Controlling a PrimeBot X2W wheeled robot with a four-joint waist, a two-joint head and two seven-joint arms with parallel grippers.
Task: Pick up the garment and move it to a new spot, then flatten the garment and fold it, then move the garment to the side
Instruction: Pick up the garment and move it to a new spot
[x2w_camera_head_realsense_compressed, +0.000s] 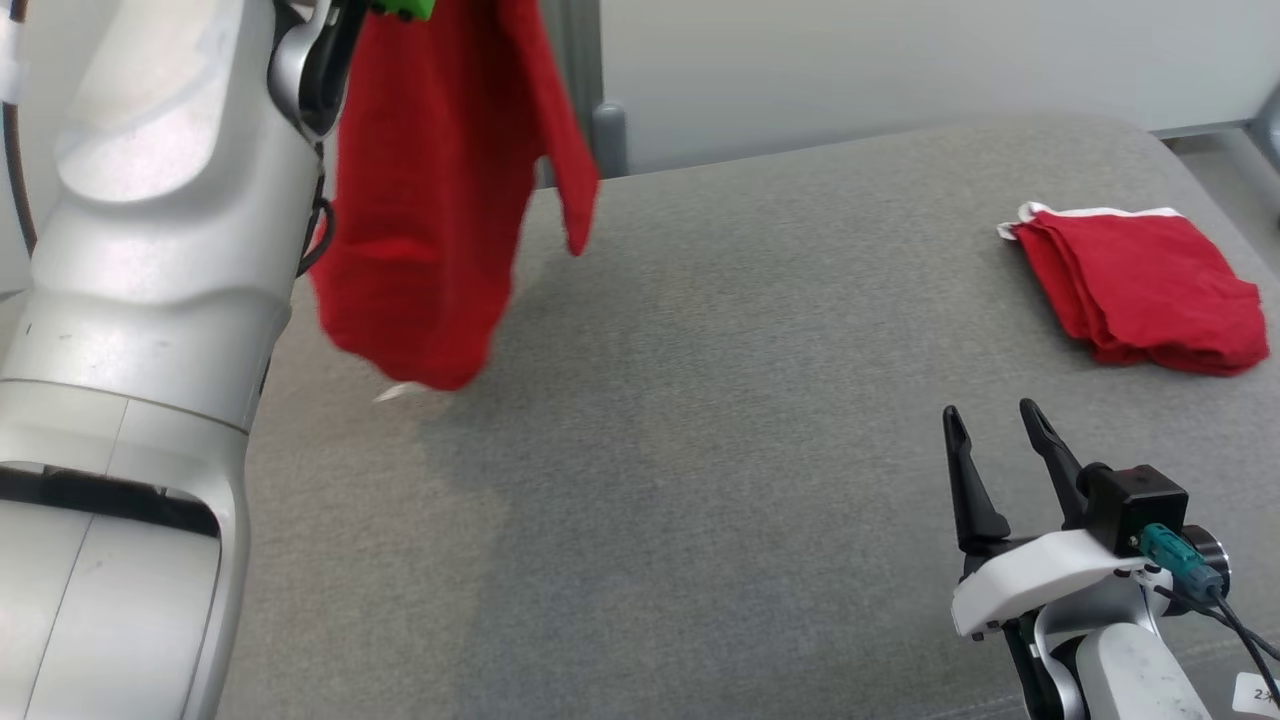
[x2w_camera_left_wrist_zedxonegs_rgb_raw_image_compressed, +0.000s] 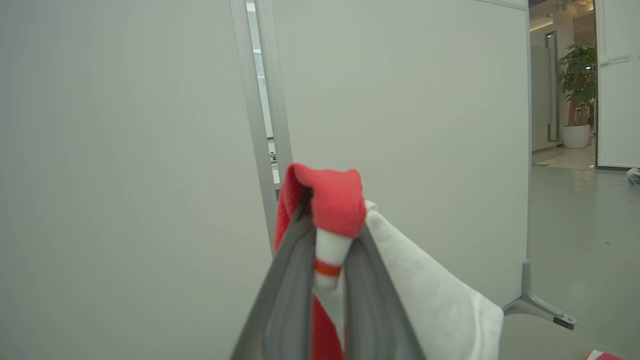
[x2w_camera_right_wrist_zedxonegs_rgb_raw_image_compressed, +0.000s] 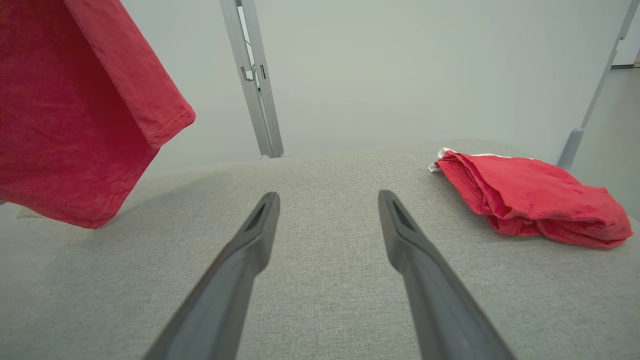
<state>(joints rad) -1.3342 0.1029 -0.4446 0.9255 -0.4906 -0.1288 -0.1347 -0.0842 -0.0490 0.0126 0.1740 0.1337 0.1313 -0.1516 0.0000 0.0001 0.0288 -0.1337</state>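
Left gripper (x2w_camera_left_wrist_zedxonegs_rgb_raw_image_compressed: 331, 225): pressed together on a bunched red-and-white edge of the garment (x2w_camera_head_realsense_compressed: 440, 200). Hanging high at far left, close beside left arm (x2w_camera_head_realsense_compressed: 150, 260). Lowest fold just above table (x2w_camera_head_realsense_compressed: 700, 450) or brushing it; cannot tell which. Right gripper (x2w_camera_head_realsense_compressed: 990, 408): spread wide, empty, low over near right of table. Pile (x2w_camera_head_realsense_compressed: 1140, 290) of folded red cloth at far right, well apart from both.

Step in hand, by judgement: carry to new spot, then set down for flattening.

Doing it well:
- Keep pinch tight. Single-point hold on bunched cloth, so likely to slip if swung.
- Travel slowly toward bare middle of table, without sway.
- Stay well clear of pile; same red, easy to tangle.
- Lower until bottom fold lands first, then draw away from it to lay cloth out long, not dropped in a heap.
- Bring right gripper in for a free corner before letting go; less flattening later.
- Mind cable (x2w_camera_head_realsense_compressed: 318, 235) on left arm: possible snag for hanging cloth.
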